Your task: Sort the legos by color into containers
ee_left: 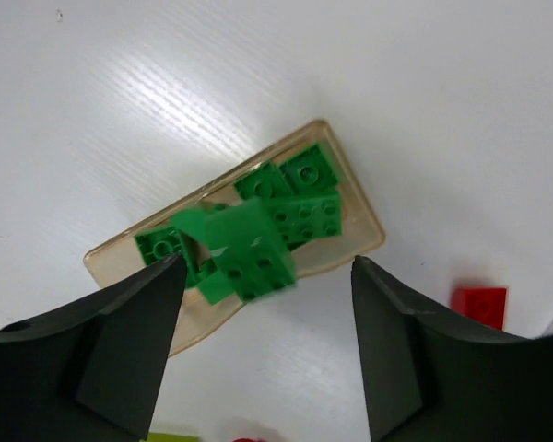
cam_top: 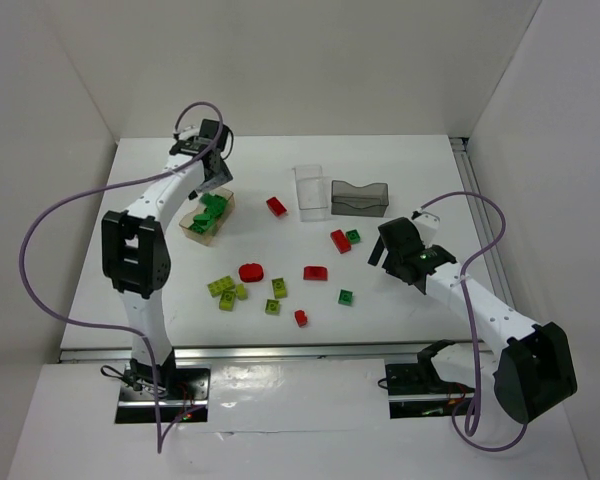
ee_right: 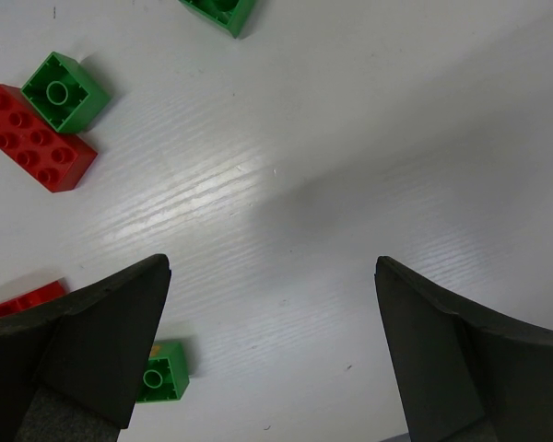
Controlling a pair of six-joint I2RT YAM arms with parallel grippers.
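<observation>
Only the left wrist view shows a green brick (ee_left: 244,253) over the tan box (ee_left: 355,235), untouched between the left gripper's (ee_left: 267,267) wide jaws; the right gripper (ee_right: 272,262) gapes empty.

Table (ee_right: 286,184): white, semi-gloss, fine parallel ridging catching the light. Green bricks (ee_left: 300,198) and red brick (ee_right: 37,138) — hard moulded plastic, smooth, glossy. Tan container (ee_left: 203,318): smooth, slightly translucent at the rim. Clear container (cam_top: 310,190): transparent plastic. Grey container (cam_top: 360,200): smoky translucent plastic. Left gripper (ee_left: 269,269), right gripper (ee_right: 272,276) — fingers matt black, dull. Arm links (cam_top: 480,305): white, smooth shell.
</observation>
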